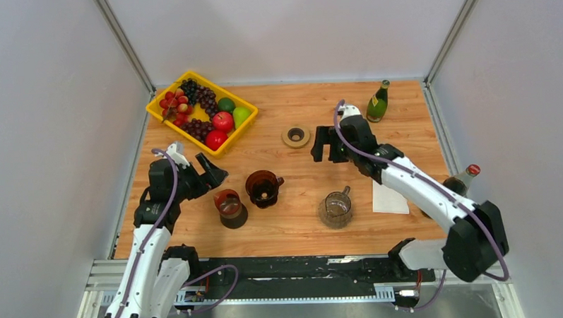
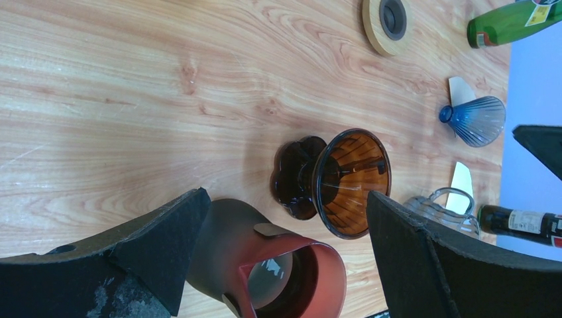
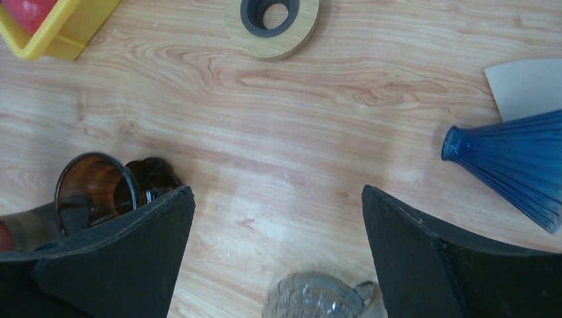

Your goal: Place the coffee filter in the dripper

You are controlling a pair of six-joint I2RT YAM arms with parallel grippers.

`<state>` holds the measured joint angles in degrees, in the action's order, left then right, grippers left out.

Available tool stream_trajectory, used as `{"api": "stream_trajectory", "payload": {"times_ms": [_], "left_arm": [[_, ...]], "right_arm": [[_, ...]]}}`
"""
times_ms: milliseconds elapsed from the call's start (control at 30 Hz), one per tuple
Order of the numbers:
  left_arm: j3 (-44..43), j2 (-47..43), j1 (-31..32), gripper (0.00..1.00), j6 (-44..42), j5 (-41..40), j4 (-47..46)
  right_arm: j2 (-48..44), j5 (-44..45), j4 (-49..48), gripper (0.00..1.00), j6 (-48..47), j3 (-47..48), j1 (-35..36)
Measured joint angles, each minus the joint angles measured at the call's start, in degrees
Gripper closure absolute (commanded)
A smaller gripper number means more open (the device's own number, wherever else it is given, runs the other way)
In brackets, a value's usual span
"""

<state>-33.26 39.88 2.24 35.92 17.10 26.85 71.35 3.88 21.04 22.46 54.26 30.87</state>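
Note:
A white paper coffee filter (image 1: 389, 196) lies flat on the table right of the glass server (image 1: 335, 209); its tip (image 2: 461, 183) shows in the left wrist view. An amber dripper (image 1: 264, 188) (image 2: 351, 180) (image 3: 93, 189) stands mid-table. A blue fluted dripper (image 3: 513, 162) (image 2: 478, 120) lies on its side, with another white paper piece (image 3: 530, 85) beside it; the right arm hides both from the top view. My left gripper (image 1: 212, 177) (image 2: 288, 195) is open over a red-rimmed cup (image 2: 285, 265). Over bare wood, my right gripper (image 1: 328, 152) (image 3: 277, 189) is open and empty.
A yellow fruit tray (image 1: 165, 113) sits at the back left. A wooden ring (image 1: 295, 136) lies near the right gripper. A green bottle (image 1: 378, 102) stands at the back right, and a dark bottle (image 1: 463, 179) at the right edge.

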Motion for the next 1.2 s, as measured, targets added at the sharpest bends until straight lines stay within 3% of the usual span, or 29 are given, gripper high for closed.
{"api": "stream_trajectory", "payload": {"times_ms": [367, 700, 1200], "left_arm": [[0.0, 0.0, 0.0, 0.00, 0.0, 0.5, -0.5], [0.0, -0.1, 0.0, 0.00, 0.0, 0.8, -0.5], [0.0, -0.1, 0.0, 0.00, 0.0, -0.2, 0.0]], "right_arm": [[20.3, 5.4, -0.1, 0.01, 1.3, 12.8, 0.0], [39.5, 13.5, -0.3, 0.12, 1.5, 29.7, 0.0], [52.8, 15.3, -0.3, 0.24, 1.5, 37.5, 0.0]]}}
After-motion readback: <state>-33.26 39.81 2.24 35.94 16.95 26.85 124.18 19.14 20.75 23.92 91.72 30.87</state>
